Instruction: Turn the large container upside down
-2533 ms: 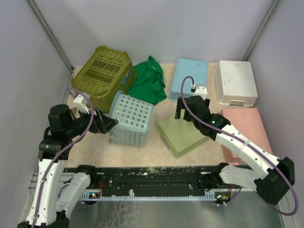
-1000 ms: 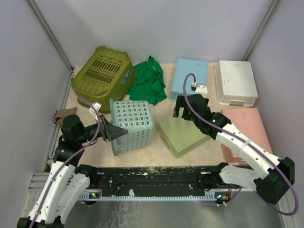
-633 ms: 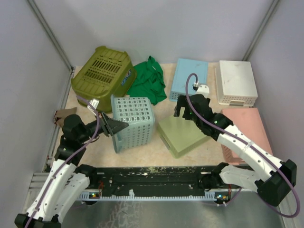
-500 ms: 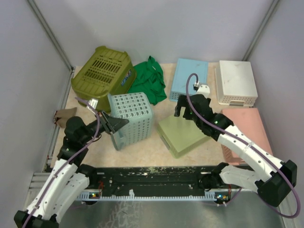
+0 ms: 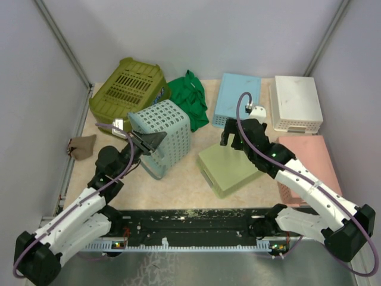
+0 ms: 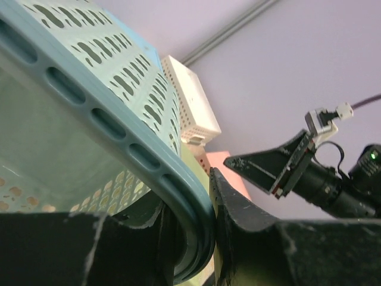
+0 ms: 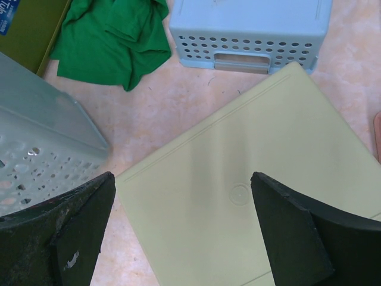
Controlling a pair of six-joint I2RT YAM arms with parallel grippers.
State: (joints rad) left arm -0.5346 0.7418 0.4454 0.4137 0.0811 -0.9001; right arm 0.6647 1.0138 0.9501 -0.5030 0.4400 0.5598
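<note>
The large container point(image 5: 165, 126) is a pale teal perforated basket, tilted on the table's left half with one perforated side facing up. My left gripper point(image 5: 149, 143) is shut on its rim. In the left wrist view the thick teal rim point(image 6: 178, 193) is pinched between the two black fingers point(image 6: 238, 208), and my left gripper point(image 6: 196, 223) hides the rim's lowest part. My right gripper point(image 5: 234, 136) hangs open over the pale green box point(image 5: 229, 170). The right wrist view shows my right gripper point(image 7: 181, 177) spread wide with nothing between its fingers.
An olive basket point(image 5: 128, 89) lies bottom-up at back left, a green cloth point(image 5: 191, 101) beside it. At the back stand a light blue box point(image 5: 238, 95) and a white box point(image 5: 296, 101). A pink box point(image 5: 309, 161) sits at right, a brown scrap point(image 5: 80, 144) at far left.
My left arm has swung forward and rotated the teal basket, turning it level while it stays on its side. The right arm has barely moved and stays open.
</note>
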